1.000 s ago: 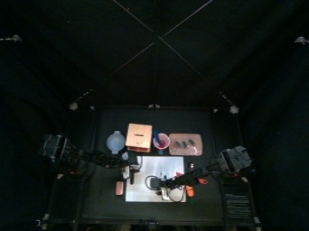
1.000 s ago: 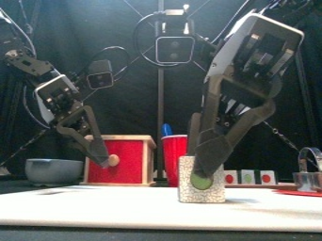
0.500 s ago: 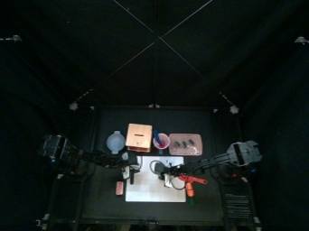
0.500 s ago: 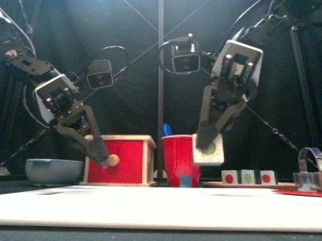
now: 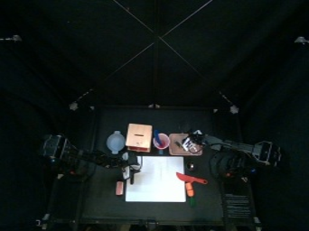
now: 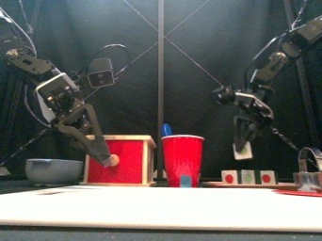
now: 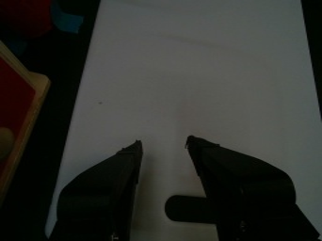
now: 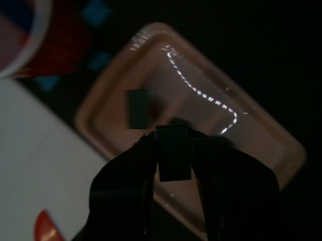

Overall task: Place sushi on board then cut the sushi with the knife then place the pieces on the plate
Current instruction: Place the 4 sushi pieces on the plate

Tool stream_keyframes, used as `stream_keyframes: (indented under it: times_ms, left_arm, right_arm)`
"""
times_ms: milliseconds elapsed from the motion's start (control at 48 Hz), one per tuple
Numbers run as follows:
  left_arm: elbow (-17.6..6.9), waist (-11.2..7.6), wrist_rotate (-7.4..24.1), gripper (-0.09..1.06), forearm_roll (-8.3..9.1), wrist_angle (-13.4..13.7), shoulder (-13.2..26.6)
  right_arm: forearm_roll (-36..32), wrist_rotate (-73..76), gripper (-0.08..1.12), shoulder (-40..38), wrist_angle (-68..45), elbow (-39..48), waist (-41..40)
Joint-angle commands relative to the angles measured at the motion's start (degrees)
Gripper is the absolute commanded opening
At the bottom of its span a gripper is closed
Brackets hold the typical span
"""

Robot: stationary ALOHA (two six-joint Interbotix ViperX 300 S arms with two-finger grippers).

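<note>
While right claw (image 8: 174, 141) grips, sushi piece (image 8: 174, 158), rectangular

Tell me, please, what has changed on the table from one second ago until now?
The right gripper, shut on a sushi piece, lifted it off the white board and carried it back and to the right; it now hangs above the pink tray. Nothing was let go. The left gripper stayed open over the board's left edge, and the red knife stayed at the board's right edge.
</note>
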Motion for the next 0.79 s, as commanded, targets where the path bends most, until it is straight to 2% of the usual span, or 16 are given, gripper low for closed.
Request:
stream_keyframes:
  times_ms: [21, 333, 625, 792]
  left_arm:
    - [-1.14, 0.00, 0.00, 0.81, 0.26, -0.18, -0.26]
    - [-1.49, 0.35, -0.09, 0.81, 0.09, -0.18, -0.26]
    - [-1.93, 0.35, -0.09, 0.81, 0.00, -0.18, -0.26]
    - [-2.37, 0.35, 0.00, 0.81, 0.18, -0.18, -0.26]
  right_arm:
    - [-1.05, -0.09, 0.58, -1.41, 0.00, 0.70, -2.72]
    - [-2.72, -0.18, 0.58, -2.37, 0.00, 3.78, -5.89]
    - [-0.88, -0.18, 0.58, -8.88, -0.35, 5.45, -5.89]
    - [-0.18, -0.18, 0.58, -9.93, -0.62, 8.70, -6.42]
